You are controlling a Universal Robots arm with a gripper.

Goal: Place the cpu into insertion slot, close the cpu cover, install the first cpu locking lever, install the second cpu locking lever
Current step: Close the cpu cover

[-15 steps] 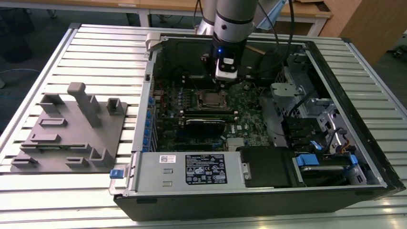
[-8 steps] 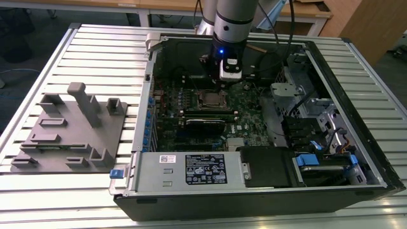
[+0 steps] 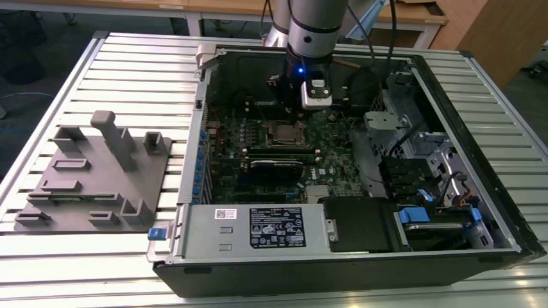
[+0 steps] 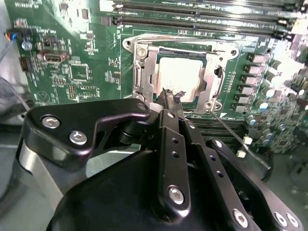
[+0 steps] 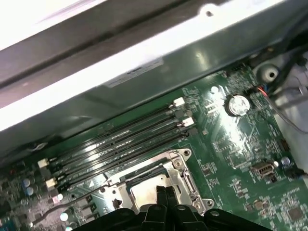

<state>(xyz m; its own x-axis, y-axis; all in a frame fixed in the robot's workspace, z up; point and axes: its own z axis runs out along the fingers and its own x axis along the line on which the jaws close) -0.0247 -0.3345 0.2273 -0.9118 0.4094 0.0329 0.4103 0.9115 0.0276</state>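
The cpu, a dull silver square, lies in the insertion slot on the green board. The cpu cover, a silver frame with a window, lies flat around it. A thin wire locking lever sticks out from the socket's corner, away from the frame. In the second wrist view my gripper is shut with nothing in it, its tips at the cpu's near edge. In the exterior view the gripper hangs over the board just behind the socket. The first wrist view shows the fingertips over the cpu.
Long black memory slots run beside the socket. The open case's walls enclose the board, with a power supply at the front and drive cages at the exterior view's right. A grey fixture stands on the slatted table at the exterior view's left.
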